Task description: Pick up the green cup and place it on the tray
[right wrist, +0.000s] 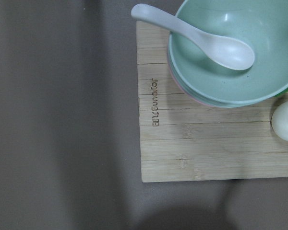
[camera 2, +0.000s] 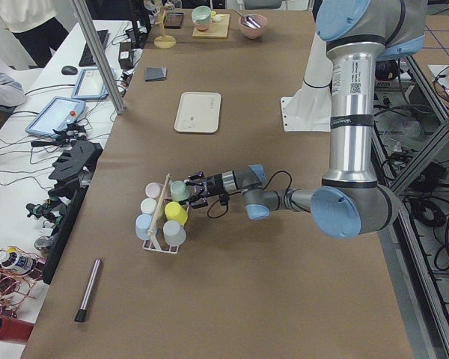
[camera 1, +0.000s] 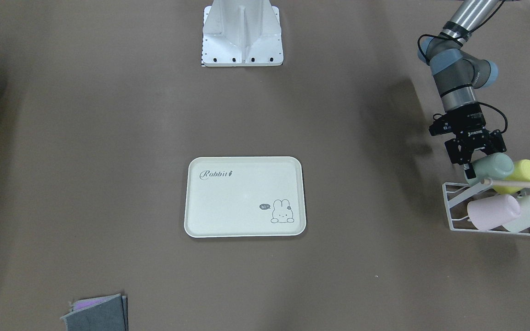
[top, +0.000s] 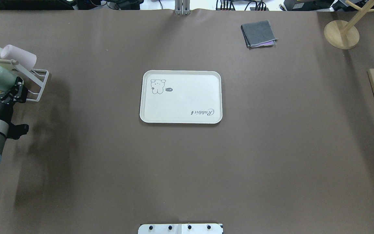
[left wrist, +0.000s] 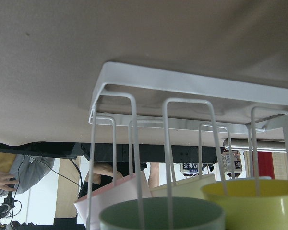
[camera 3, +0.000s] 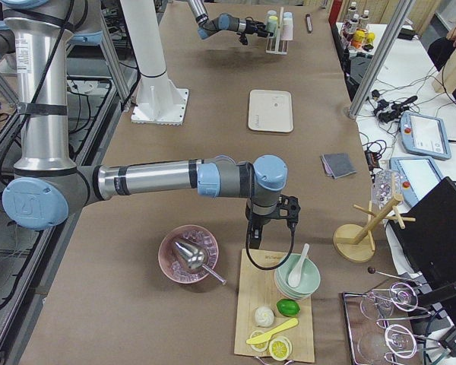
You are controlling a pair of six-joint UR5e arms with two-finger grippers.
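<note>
The green cup [camera 1: 492,166] stands upside down on the white wire rack [camera 1: 453,202] at the table's left end, beside a yellow-green cup [camera 1: 525,170]. My left gripper [camera 1: 478,165] is at the cup's side with its fingers spread on either side of it, and it looks open. From overhead the cup [top: 0,78] sits just ahead of the gripper [top: 5,88]. Its rim fills the bottom of the left wrist view [left wrist: 161,213]. The cream Rabbit tray [camera 1: 246,197] lies empty mid-table. My right gripper [camera 3: 272,220] hangs over a wooden board; it is open.
The rack also holds pink [camera 1: 492,211], cream [camera 1: 527,212] and pale blue cups under a wooden rod. A folded grey cloth [top: 258,34] and a wooden stand [top: 341,34] are at the far side. The board [right wrist: 192,143] carries stacked bowls [right wrist: 235,52] with a spoon.
</note>
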